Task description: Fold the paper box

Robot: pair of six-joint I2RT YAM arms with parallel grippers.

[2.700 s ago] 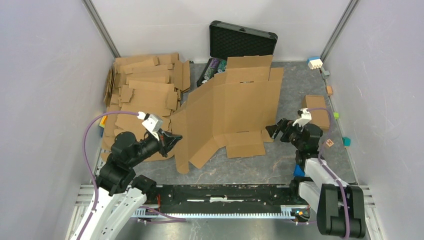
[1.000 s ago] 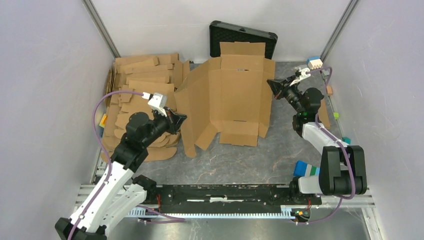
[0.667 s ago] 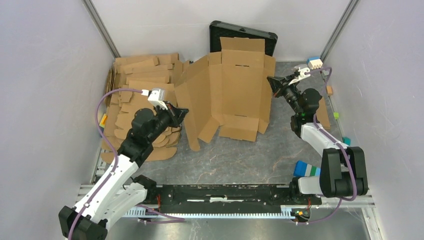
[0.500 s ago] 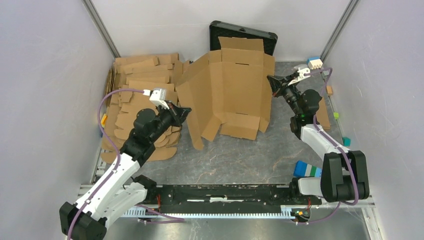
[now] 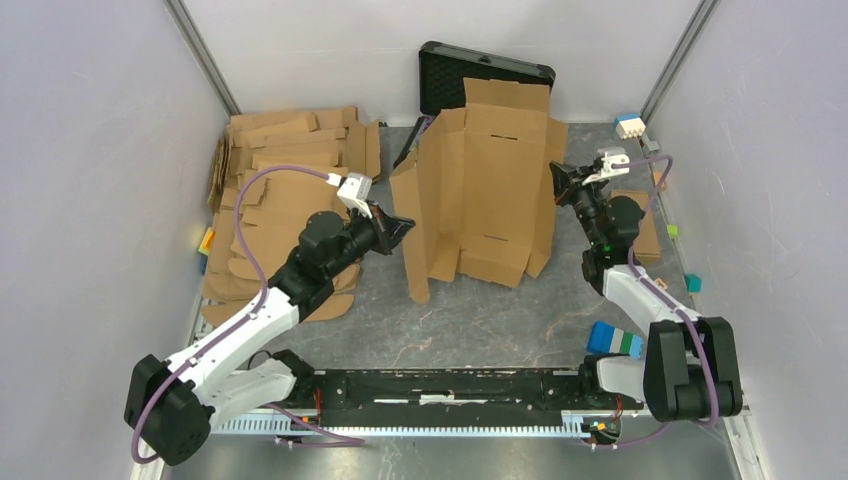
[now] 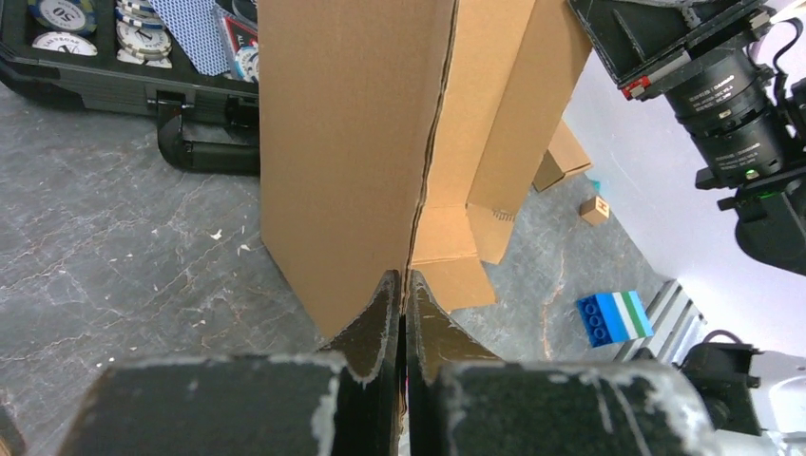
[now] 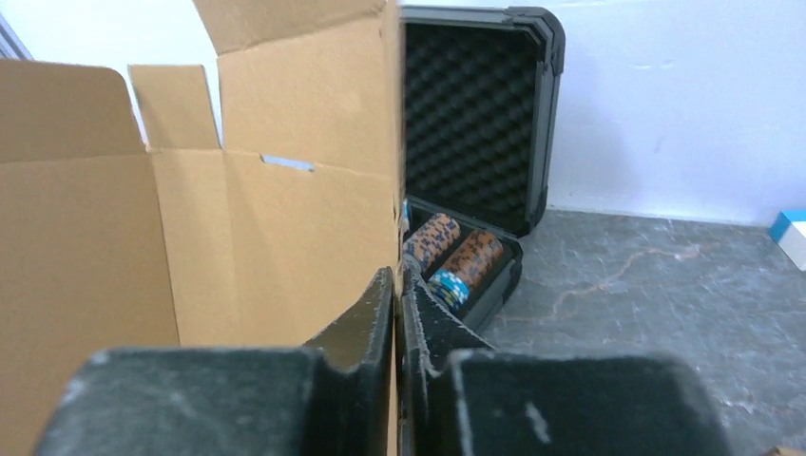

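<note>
Paper box point(image 5: 495, 190) stands upright; chip point(image 6: 47, 13) reads 50.

paper box point(image 5: 490, 190): plain brown cardboard, matt, cut edges slightly ragged. cardboard pile point(image 5: 285, 170): same stock. table point(image 5: 480, 320): grey marbled stone-look top, smooth, low sheen, a few white flecks. case point(image 5: 485, 75): black hard plastic shell, matt egg-crate foam in the lid. left gripper point(image 6: 404, 285), right gripper point(image 7: 396, 280): black plastic, rough, edges scuffed pale. toy brick point(image 6: 613, 318): smooth shiny plastic. rail point(image 5: 450, 425): ribbed bare metal.
</note>
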